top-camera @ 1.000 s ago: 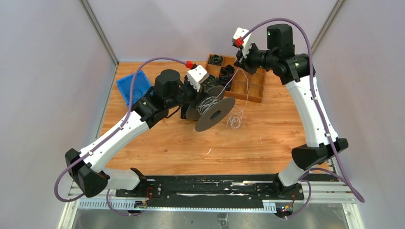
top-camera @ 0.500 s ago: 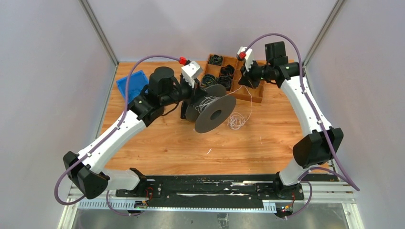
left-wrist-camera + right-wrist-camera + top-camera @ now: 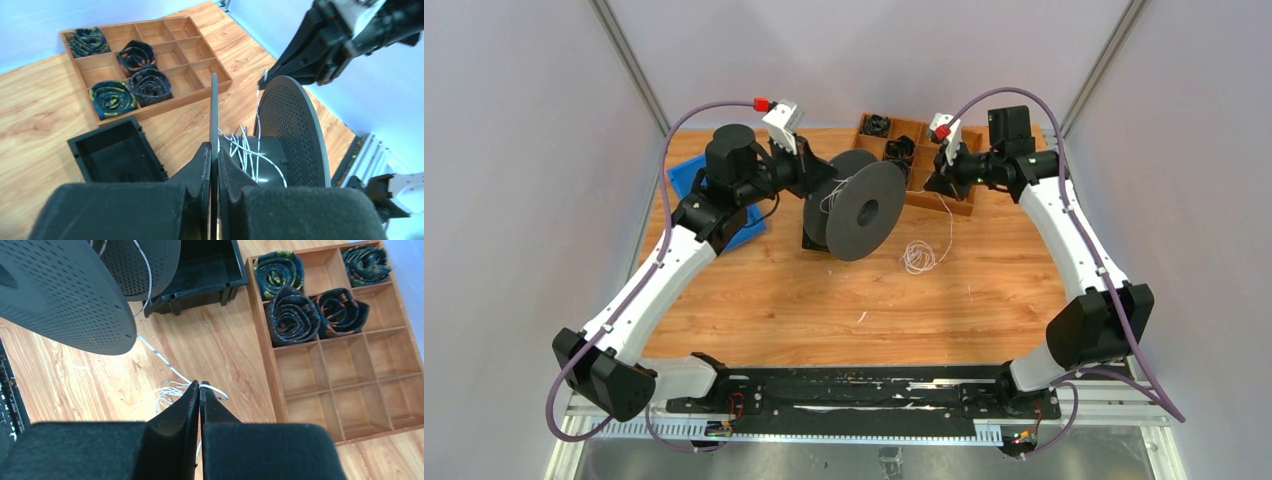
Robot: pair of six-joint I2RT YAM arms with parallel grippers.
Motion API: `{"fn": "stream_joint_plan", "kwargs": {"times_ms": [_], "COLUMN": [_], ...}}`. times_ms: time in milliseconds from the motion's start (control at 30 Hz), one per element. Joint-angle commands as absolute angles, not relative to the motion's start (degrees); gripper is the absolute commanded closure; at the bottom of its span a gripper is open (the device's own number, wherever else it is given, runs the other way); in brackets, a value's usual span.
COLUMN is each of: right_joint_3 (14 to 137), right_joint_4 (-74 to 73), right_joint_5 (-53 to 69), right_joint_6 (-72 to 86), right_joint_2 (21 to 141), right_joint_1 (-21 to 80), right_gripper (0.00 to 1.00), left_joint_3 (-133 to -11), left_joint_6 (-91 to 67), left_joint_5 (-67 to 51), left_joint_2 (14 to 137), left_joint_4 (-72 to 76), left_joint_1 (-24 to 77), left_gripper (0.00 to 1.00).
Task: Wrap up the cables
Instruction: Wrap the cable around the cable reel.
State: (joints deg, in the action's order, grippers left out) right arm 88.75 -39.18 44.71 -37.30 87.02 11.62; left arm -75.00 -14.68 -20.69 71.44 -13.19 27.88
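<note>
White, thin cables (image 3: pixel 917 256) lie in a loose tangle on the wooden table (image 3: pixel 824 300), just right of centre in the top view. One strand rises to the right gripper (image 3: pixel 200 386), whose jaws are closed tight on it. Several turns sit on the hub of the black spool (image 3: pixel 864 205). The left gripper (image 3: pixel 214 150) is clamped on one spool flange, upper centre.
</note>
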Motion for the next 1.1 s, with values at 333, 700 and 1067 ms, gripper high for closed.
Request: {"fn": "stream_joint_plan", "kwargs": {"times_ms": [333,700,1067], "right_joint_3": [80.0,72.8,58.8], "right_joint_4": [-36.6,-30.8,-4.0], "right_joint_5": [48.1,54.0,56.4], "right_joint_6": [-39.4,-33.7,-16.4], "right_joint_2": [84.9,83.5,79.9], "right_joint_1": [10.6,10.9,13.1], "right_gripper": [0.98,0.96,0.99], "left_joint_3": [-80.2,-79.4,-78.0], "left_joint_6": [-28.5,-37.7,-44.7], "left_joint_5": [-26.8,-28.9,-31.2], "left_joint_2": [69.1,69.5,69.7], "left_joint_4": [-7.2,-4.2,-0.4], "left_joint_1": [22.4,18.9,17.9], "left_gripper": [1.00,1.00,1.00]}}
